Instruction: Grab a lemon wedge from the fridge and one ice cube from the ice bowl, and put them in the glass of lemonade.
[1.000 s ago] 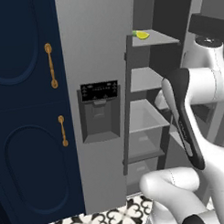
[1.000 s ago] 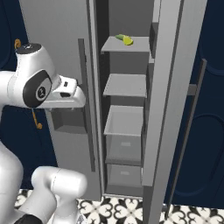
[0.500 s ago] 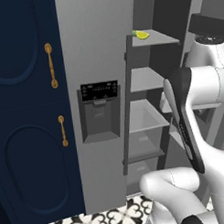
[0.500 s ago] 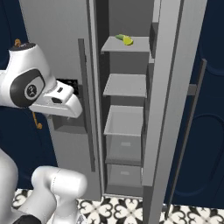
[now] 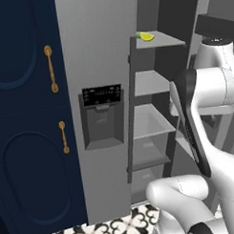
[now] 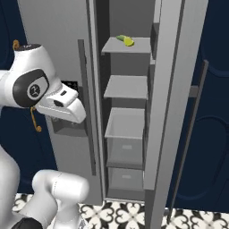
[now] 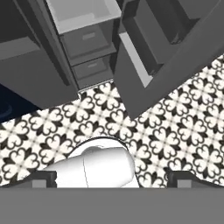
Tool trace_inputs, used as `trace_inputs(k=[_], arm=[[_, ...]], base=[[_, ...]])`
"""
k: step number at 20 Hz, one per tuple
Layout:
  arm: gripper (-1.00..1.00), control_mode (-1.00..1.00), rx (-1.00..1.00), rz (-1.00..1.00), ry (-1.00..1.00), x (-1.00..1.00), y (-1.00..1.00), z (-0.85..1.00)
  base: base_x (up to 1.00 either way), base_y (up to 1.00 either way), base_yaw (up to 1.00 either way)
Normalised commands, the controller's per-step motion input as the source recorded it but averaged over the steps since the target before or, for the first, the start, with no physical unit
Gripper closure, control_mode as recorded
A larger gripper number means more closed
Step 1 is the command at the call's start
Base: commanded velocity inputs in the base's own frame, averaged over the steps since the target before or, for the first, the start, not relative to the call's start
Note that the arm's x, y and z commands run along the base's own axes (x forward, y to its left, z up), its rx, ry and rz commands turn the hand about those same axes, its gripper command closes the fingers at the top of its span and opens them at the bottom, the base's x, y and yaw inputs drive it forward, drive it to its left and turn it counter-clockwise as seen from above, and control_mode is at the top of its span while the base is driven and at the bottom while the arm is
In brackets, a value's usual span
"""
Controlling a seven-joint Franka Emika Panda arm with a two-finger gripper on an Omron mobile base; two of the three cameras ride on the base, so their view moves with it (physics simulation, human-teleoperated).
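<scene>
My gripper (image 7: 112, 180) points down at the patterned floor, and in the hand view its two dark tips stand far apart at the two lower corners, with nothing between them. So I judge the jaws are spread wide and hold nothing.

From this claw, the hand view looks down past the lower drawers (image 7: 89, 48) of the fridge (image 6: 179, 89) and the open door beside them. My hand itself sits low and in front of the fridge, to the side of the open compartment.

The lemon wedge (image 6: 126, 40) lies well above my claw, on the top shelf (image 6: 134, 45) inside the open fridge, and also further in. In the left base view the same wedge (image 5: 145, 36) rests back from the front edge of that shelf. Its long axis seems to run slanted across the shelf, not straight toward me, but it is too small to be sure.

So the one relation that counts is this: the wedge is up and inward from my claw, while my claw looks down. I think I must lift the hand much higher and turn it toward the shelf before any grasp is possible.
</scene>
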Motion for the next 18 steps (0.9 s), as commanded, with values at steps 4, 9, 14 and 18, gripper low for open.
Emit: trace_inputs(k=[4, 9, 14, 18], arm=[[-1.00, 1.00, 0.00, 0.00, 0.00, 0.00, 0.00, 0.00], [-1.00, 1.00, 0.00, 0.00, 0.00, 0.00, 0.00, 0.00], [-1.00, 1.00, 0.00, 0.00, 0.00, 0.00, 0.00, 0.00], [-1.00, 1.00, 0.00, 0.00, 0.00, 0.00, 0.00, 0.00]], base=[[0.49, -0.50, -0.01], [0.72, 0.02, 0.00], [0.83, 0.00, 0.00], [0.57, -0.08, 0.00]])
